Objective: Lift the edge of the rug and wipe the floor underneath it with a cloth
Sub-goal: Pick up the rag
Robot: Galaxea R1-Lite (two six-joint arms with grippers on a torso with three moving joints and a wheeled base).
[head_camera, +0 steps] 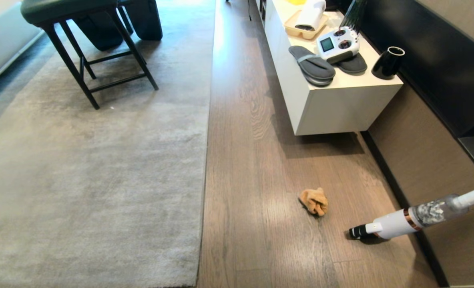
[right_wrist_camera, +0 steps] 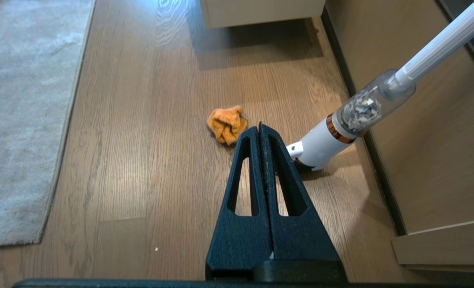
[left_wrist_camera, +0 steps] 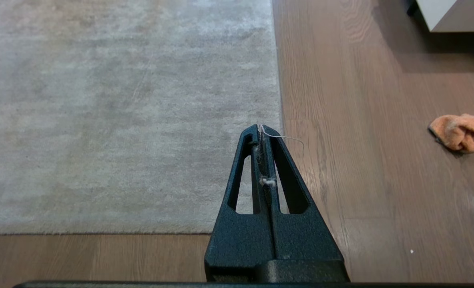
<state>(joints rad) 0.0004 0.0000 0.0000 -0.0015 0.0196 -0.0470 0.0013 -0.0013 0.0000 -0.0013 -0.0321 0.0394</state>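
Two tools hanging idle above floor: left tool over rug edge, right tool near cloth; both pressed closed, gripping nothing. Cloth lying crumpled, well apart from rug. Advising: be opening right tool wide, descending onto bunched top.

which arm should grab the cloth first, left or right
Probably the right. The cloth lies crumpled on the floor just beyond the shut right gripper. The shut left gripper hangs over the rug edge, with the cloth well off to its side.
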